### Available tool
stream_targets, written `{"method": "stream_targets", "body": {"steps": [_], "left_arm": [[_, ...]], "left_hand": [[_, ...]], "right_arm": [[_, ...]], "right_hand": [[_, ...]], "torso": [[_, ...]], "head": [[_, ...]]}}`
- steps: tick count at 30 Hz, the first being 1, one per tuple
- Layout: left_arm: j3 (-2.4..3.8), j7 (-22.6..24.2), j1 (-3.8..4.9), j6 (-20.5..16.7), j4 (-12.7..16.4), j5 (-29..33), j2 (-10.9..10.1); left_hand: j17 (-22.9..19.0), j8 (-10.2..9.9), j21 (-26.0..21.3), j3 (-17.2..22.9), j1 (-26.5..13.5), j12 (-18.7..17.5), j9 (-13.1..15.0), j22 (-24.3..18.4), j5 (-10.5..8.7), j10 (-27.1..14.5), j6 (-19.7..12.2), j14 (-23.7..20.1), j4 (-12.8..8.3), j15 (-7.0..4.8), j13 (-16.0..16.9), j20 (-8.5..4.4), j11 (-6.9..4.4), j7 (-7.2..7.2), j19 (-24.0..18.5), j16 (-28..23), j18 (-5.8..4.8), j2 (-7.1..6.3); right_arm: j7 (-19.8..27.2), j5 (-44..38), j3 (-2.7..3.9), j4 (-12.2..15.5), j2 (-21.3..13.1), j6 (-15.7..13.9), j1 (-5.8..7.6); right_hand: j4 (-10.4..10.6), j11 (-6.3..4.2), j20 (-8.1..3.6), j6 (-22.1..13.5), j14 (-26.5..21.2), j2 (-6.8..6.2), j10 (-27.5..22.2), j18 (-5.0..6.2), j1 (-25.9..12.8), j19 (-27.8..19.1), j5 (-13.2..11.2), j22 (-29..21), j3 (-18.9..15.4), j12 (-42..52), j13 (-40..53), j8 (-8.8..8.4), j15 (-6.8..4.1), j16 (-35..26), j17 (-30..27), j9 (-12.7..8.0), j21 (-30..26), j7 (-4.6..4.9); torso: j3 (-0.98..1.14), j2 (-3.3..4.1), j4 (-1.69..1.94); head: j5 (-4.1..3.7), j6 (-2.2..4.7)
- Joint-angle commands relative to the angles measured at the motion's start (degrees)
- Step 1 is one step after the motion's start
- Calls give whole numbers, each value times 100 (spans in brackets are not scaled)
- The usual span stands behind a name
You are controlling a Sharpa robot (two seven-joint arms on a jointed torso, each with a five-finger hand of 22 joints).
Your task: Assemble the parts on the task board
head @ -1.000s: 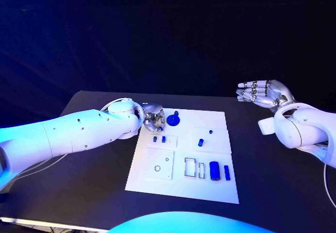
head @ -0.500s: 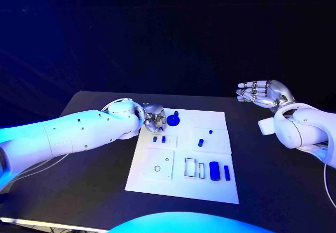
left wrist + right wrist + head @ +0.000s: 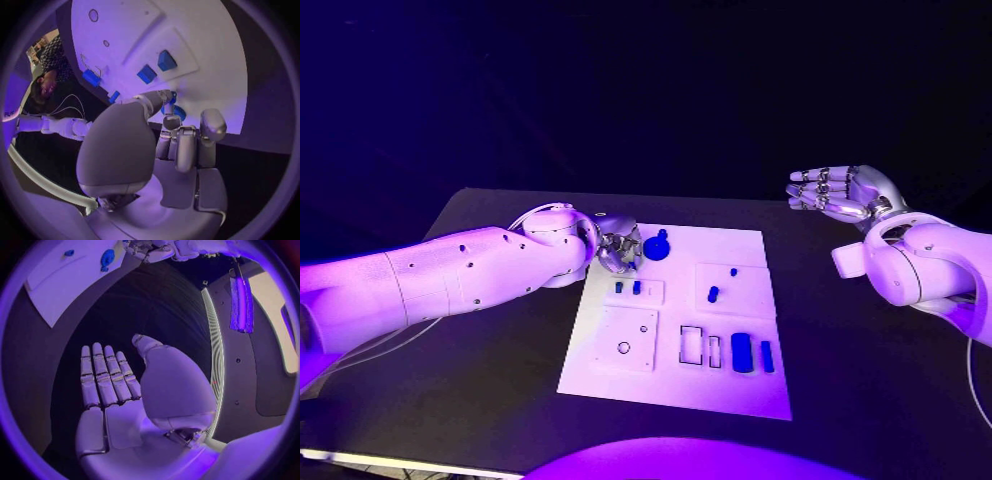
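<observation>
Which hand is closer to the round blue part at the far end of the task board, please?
The left. The left hand is right beside the round blue part, fingers at its edge. The right hand hovers off the task board, open, away to the right.

A black worktop [image 3: 473, 330] is carrying everything, its dark surface stretching out on both sides of the white task board [image 3: 668, 385], which is lying flat near its middle with its long sides running away from the robot. The board is sitting directly on the worktop, and bare black surface is showing all around its edges. In the right wrist view a corner of the board [image 3: 59, 287] is resting against the same dark top [image 3: 37, 370].
</observation>
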Motion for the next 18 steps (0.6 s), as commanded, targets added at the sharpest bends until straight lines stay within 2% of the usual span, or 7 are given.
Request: {"method": "stream_targets", "body": {"steps": [1,18], "left_arm": [[-9,55,-8,127,14,42,15],[-15,94,-8,63,18,56,21]], "left_hand": [[641,18,-24,31,-47,-13,4,-8,16,-41,0,221,5,-10,-4,20,11,35,-12,0,-58,21],[632,1,-27,46,-50,-46,18,-10,15,-40,-31,216,-5,-1,-30,25,20,45,-15,-4,-58,12]], "right_arm": [[68,-28,2,11,-2,45,-2],[66,-28,2,16,-2,45,-2]], "right_hand": [[-15,-2,-2,44,37,32,17,-17,-28,-13,-15,-6,-12,-17,-1,-32,8,-23,-7,-9,20,446],[-14,-2,-2,59,37,34,16,-18,-36,-26,-15,-20,-15,-16,-1,-34,8,-23,-16,-10,19,446]], "torso": [[1,0,0],[0,3,1]], "head": [[-3,1],[-11,5]]}}
